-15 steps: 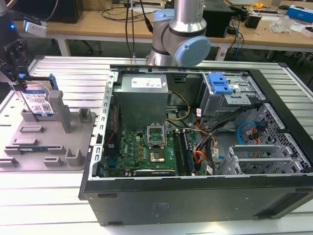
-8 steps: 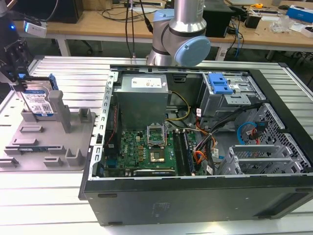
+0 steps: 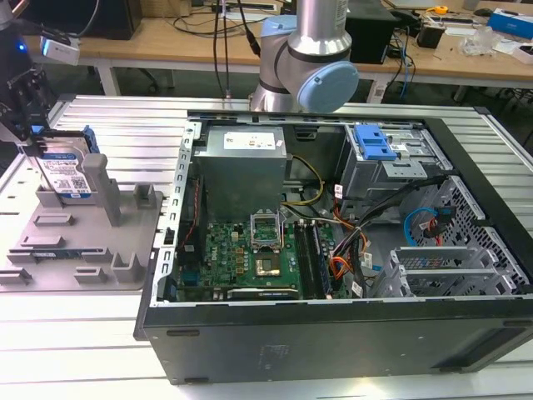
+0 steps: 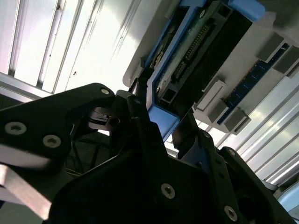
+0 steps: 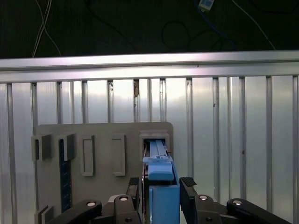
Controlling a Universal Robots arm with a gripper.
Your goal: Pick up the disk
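Observation:
The disk [image 3: 67, 173], silver with a blue-and-white label and blue side rails, stands on edge in a slot at the far end of the grey fixture [image 3: 83, 242], at the exterior view's left. My gripper [image 3: 46, 142] comes down on it from above. In the first wrist view its two black fingers [image 5: 188, 186] press against either side of the disk's blue top edge [image 5: 161, 186], shut on it. The second wrist view shows the disk [image 4: 205, 42] and its blue rail held between the gripper [image 4: 163, 123] fingers, its lower end in the fixture [image 4: 219, 100].
An open computer case [image 3: 333, 250] with its motherboard and cables lies to the exterior view's right of the fixture, with a blue latch [image 3: 372, 142] on its drive bay. The arm's base [image 3: 308, 58] stands behind the case. Ribbed aluminium table [image 5: 233, 140] surrounds the fixture.

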